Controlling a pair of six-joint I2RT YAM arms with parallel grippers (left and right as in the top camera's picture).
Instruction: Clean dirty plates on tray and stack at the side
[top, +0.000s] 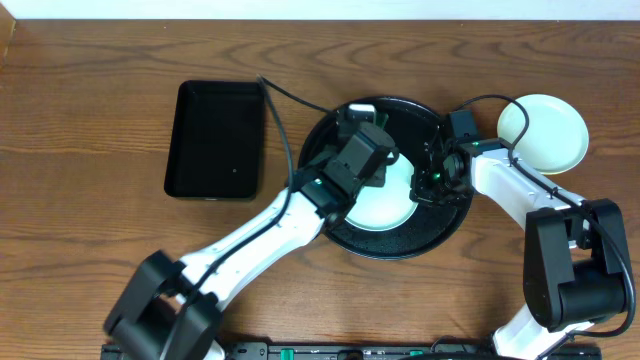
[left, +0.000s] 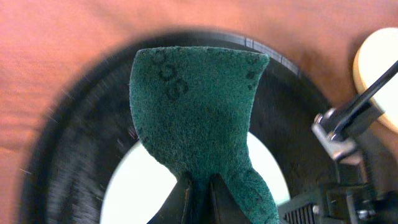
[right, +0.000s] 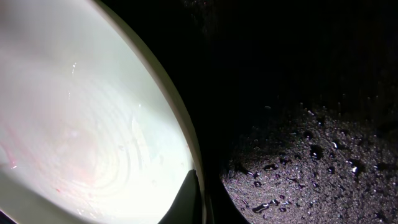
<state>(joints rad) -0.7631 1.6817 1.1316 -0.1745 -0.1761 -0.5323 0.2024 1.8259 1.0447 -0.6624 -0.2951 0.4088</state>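
A pale mint plate (top: 388, 205) lies in the round black tray (top: 395, 245). My left gripper (top: 368, 165) hovers over it, shut on a dark green scouring pad (left: 193, 106) that hangs in front of the plate (left: 134, 186). My right gripper (top: 436, 182) is at the plate's right edge, shut on the rim. In the right wrist view one finger (right: 186, 199) lies on the plate (right: 81, 112), which carries faint reddish smears. The tray floor (right: 311, 155) beside it is wet with droplets. Another pale plate (top: 543, 132) rests on the table, right of the tray.
A smaller rectangular black tray (top: 215, 140) sits on the wooden table to the left. Black cables run from both arms over the round tray's far rim. The right arm's base (top: 570, 270) stands at the front right.
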